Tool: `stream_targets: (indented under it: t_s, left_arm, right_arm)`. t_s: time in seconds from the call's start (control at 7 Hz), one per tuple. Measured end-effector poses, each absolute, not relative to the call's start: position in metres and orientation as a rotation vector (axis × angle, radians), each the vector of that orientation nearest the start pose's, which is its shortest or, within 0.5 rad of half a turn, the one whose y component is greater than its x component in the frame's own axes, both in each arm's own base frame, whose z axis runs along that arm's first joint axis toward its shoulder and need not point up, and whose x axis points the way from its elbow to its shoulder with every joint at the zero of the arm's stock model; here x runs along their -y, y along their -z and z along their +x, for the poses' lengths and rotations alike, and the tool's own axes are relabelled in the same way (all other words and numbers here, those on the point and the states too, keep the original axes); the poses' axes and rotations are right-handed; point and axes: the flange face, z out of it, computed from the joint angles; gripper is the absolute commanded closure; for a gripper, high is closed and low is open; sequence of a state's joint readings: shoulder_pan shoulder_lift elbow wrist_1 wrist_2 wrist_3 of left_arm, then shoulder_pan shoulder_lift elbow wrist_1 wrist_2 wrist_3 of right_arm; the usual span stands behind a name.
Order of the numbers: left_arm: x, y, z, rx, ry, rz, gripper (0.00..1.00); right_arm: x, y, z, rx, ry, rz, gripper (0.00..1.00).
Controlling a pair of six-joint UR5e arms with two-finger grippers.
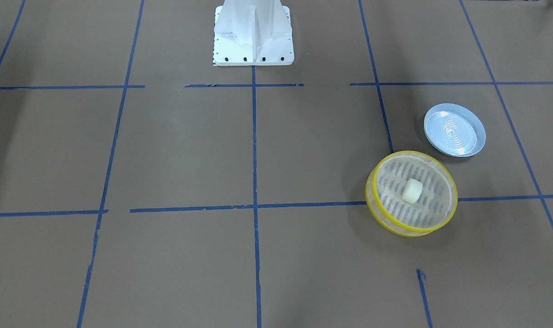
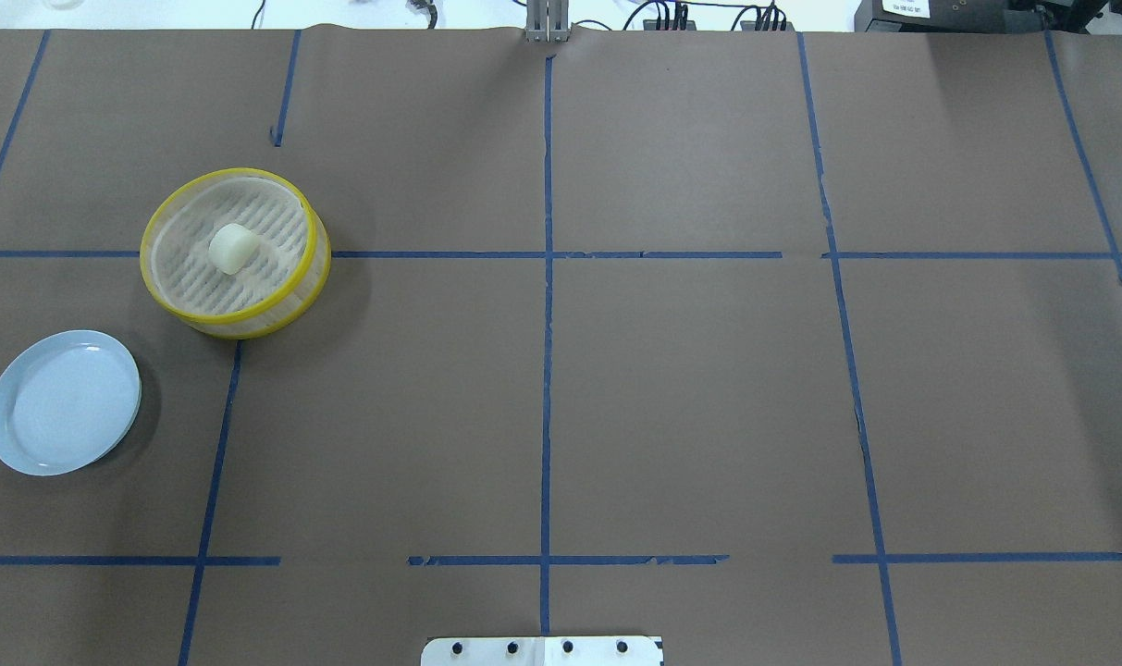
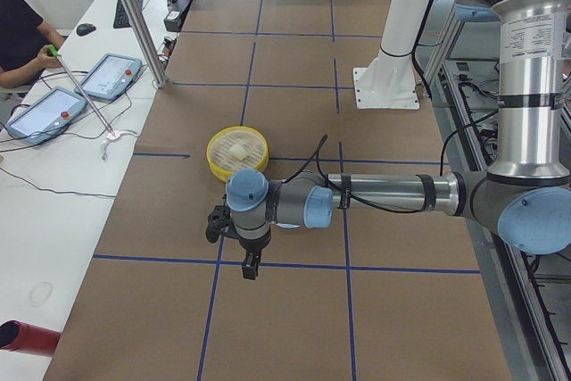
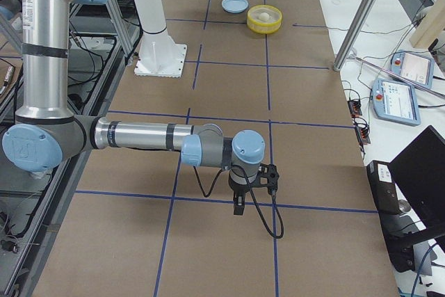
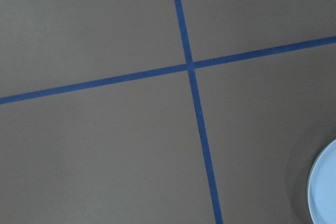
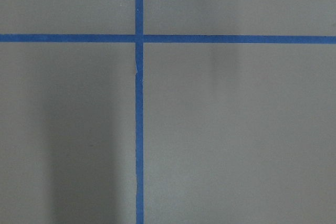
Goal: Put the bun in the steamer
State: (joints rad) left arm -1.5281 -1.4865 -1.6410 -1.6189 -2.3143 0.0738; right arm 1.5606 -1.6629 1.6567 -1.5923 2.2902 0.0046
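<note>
Exterior left: end effector [image 3: 251, 267] aperture unclear

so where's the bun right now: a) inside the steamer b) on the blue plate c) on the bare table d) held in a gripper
a: the bun rests on the slotted floor of the steamer, inside its yellow rim, apart from the pale blue plate.

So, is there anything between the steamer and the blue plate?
No. In the overhead view the stretch between the steamer and the pale blue plate is bare brown paper; they stand apart.
</note>
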Motion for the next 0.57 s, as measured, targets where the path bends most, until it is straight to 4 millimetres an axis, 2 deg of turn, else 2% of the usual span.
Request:
stream_targets:
  t_s: [0.57]
  left_arm:
    - [0.4607, -0.6537, -0.0526, -0.745, -0.113, 0.051, 0.00]
  right_arm:
    - [0.4514, -0.6658, 0.0632, 0.719, -0.005, -0.032, 0.00]
